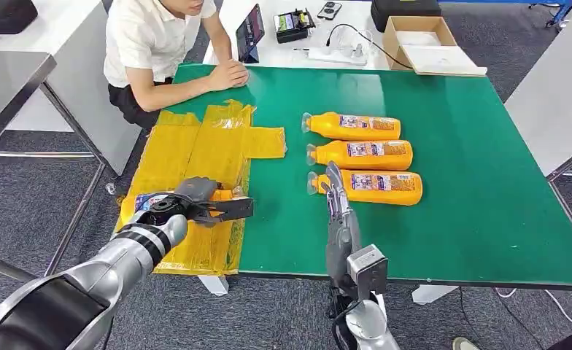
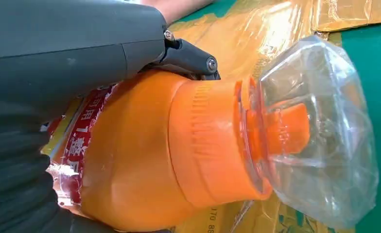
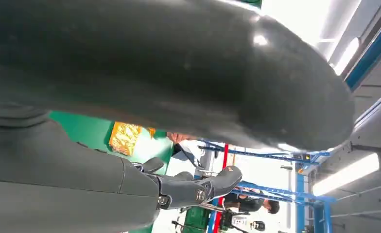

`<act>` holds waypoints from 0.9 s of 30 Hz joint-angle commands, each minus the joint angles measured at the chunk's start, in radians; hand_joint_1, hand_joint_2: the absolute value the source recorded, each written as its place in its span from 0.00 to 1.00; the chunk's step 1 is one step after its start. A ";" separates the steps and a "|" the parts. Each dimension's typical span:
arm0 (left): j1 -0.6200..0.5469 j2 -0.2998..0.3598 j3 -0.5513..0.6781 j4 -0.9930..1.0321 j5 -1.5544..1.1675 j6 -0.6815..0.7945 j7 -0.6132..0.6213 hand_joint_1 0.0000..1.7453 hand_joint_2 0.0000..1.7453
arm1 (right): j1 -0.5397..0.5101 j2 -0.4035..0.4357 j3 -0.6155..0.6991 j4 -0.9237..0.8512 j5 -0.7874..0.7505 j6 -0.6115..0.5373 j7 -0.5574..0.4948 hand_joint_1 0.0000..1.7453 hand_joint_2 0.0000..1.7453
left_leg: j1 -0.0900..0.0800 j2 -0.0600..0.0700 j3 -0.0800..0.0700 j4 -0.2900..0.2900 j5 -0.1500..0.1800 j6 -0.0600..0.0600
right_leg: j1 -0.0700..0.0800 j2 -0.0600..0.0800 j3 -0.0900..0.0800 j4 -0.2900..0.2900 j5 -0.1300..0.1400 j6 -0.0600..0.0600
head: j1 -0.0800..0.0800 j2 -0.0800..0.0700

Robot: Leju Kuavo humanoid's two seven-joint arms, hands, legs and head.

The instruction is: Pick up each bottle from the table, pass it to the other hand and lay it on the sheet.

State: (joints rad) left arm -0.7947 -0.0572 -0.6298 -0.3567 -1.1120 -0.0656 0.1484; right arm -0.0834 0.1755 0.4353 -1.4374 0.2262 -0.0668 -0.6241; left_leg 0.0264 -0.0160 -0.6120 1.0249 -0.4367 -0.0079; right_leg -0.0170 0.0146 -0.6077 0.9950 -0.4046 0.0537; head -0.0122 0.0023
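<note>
Now bottle [image 2: 169,160] inside left fingers [image 2: 188,56]

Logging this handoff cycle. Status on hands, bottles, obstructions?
Left hand holds one orange bottle over yellow sheet. Right hand open, by nearest of three bottles on green table. Person's hand rests at table's far edge.

L arm reaches in from the lower left, silver forearm angled up and to the right, black-and-white banded wrist. L hand [image 1: 195,200] is wrapped round an orange bottle [image 1: 152,202] lying on its side (thumb over the top, dark fingers [image 1: 228,210] stretched past it). R arm rises near-vertical from the bottom edge, R hand [image 1: 334,193] upright, fingers straight, pointing away from the body, holding nothing.
</note>
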 commanded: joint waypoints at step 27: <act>0.331 0.046 0.091 -0.625 0.559 0.053 -0.467 0.00 1.00 | -0.025 -0.100 0.091 0.048 -0.030 -0.187 -0.074 0.00 0.00 | -0.002 0.000 0.000 0.000 -0.001 0.002 | -0.001 0.000 0.002 -0.001 -0.001 -0.001 | 0.001 0.000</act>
State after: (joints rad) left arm -0.5555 -0.0675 -0.5043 -0.7296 -0.4610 -0.1411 -0.4186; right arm -0.0829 0.1457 0.4696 -1.4332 0.1980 -0.2377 -0.6954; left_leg 0.0250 -0.0196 -0.6150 1.0249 -0.4366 -0.0079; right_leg -0.0183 0.0120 -0.6085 0.9950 -0.4051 0.0538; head -0.0114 0.0023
